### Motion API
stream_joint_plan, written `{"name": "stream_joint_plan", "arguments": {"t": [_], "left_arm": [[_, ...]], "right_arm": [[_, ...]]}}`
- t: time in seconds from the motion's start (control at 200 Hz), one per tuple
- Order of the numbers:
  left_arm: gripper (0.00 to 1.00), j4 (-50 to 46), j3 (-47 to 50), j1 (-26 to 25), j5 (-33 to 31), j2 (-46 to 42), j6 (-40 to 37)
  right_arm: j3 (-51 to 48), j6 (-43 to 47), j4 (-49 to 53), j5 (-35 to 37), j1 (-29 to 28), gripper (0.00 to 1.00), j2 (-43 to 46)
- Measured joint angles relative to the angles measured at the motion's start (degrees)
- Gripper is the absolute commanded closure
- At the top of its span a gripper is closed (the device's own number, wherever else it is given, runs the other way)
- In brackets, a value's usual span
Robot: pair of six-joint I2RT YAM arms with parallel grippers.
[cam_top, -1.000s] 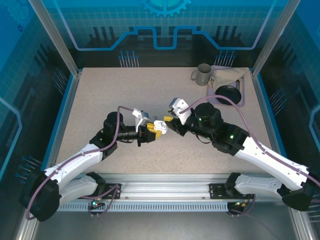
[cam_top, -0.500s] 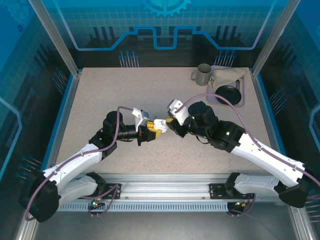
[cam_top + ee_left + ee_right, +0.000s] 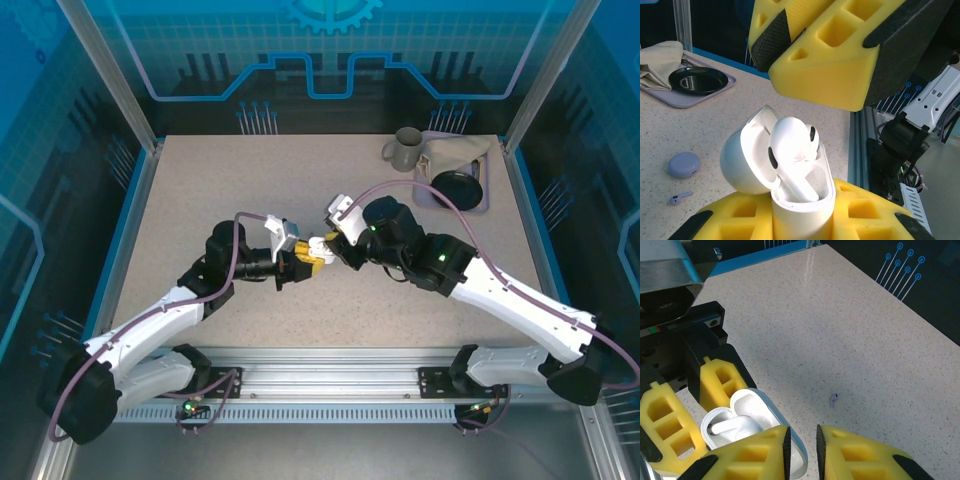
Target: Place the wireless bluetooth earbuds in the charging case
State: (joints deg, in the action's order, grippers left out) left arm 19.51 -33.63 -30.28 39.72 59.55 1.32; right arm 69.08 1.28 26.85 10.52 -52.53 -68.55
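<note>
1. Left half of the top view: I log bare table (image 3: 200,190) running in from the blue left rim to the arms. This is the widest free room on the surface. A metal rail (image 3: 340,365) closes the near edge.
2. Centre: the left fingers (image 3: 842,192) are clamped on the charging case (image 3: 805,210). Its lid (image 3: 747,160) is hinged open toward the left of the left wrist view. There the table edge runs just right of the case.
3. A white earbud (image 3: 792,147) stands in the case's well, its head above the rim.
4. Just right of the case: the right fingers (image 3: 784,446) are drawn almost together, with a slim slot between them and the edge of the case's lid showing in it. In the left wrist view one of them hangs just above the white earbud, apart from it.
5. A lavender earbud (image 3: 833,400) lies loose on open speckled table, centre right of the right wrist view. At lower left of the left wrist view it lies near a lavender disc (image 3: 684,165).
6. Upper right of the top view: a mug (image 3: 406,150) sits just beside a lavender tray (image 3: 480,207) near the right rim. The tray carries a cloth (image 3: 455,155) and a black dish (image 3: 455,187).
7. Markings: a blue gear graphic (image 3: 330,12) sits on the back panel, top centre.
</note>
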Motion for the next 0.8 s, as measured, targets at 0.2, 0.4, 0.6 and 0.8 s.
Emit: {"name": "stream_joint_plan", "arguments": {"t": [0.2,0.4,0.6,0.8], "left_arm": [[1.00,0.00,0.00,0.00,0.00,0.00,0.00],[1.00,-0.28,-0.11,0.00,0.02,0.00,0.00],[1.00,-1.09,-0.37,-0.02,0.00,0.00,-0.02],[1.00,-1.25,-0.76,-0.17,0.02,0.00,-0.02]], "right_arm": [[0.04,0.00,0.22,-0.04,-0.07,0.77,-0.57],[0.57,0.00,0.31,-0.57,-0.39,0.77,-1.33],[1.18,0.02,0.35,-1.73,-0.81,0.77,-1.77],[1.57,0.02,0.37,-2.40,-0.85,0.77,-2.21]]}}
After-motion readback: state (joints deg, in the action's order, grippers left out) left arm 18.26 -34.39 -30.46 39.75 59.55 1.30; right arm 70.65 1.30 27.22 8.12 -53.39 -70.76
